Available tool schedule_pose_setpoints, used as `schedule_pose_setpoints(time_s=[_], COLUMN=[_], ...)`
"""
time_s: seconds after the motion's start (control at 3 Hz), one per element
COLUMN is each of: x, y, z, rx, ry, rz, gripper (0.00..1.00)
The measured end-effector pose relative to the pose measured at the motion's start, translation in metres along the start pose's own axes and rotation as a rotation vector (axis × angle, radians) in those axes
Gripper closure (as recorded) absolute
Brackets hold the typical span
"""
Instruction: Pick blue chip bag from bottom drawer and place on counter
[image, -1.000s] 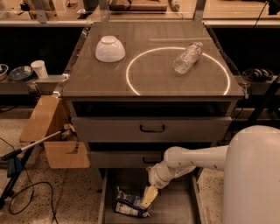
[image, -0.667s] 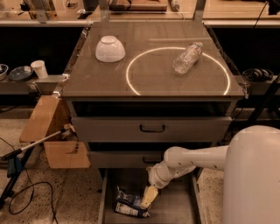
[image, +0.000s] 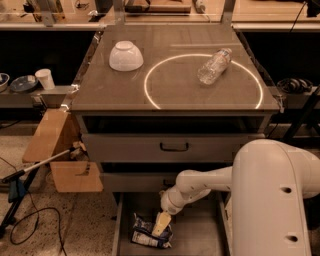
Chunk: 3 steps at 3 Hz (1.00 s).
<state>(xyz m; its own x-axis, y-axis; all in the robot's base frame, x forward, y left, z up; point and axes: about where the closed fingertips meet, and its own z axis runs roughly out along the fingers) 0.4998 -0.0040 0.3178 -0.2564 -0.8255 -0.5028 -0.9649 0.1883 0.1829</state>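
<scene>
Gripper (image: 161, 224) is at the chip bag (image: 146, 236) in the bottom drawer (image: 196, 238); can't tell if it's clamped, so I'd verify before lifting.

Dim warm light; soft glare lies on the glossy grey-brown counter (image: 175, 40), and its thin white ring (image: 145, 87) glows. The beige gripper (image: 161, 223) hangs in the shadowed grey bottom drawer (image: 195, 237).

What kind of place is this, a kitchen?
Probably a robot test lab, not a kitchen: the counter bears a white ring, cables trail on the floor, and the gripper hangs in the bottom drawer at the blue chip bag.
</scene>
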Motion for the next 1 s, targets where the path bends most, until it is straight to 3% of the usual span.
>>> schedule_pose_setpoints(time_s=[0.67, 1.0], x=[0.023, 0.047], y=[-0.022, -0.014], z=[0.037, 0.043], rx=[-0.03, -0.059], ry=[0.032, 0.058], rz=[0.006, 0.044], gripper=[0.0, 0.0])
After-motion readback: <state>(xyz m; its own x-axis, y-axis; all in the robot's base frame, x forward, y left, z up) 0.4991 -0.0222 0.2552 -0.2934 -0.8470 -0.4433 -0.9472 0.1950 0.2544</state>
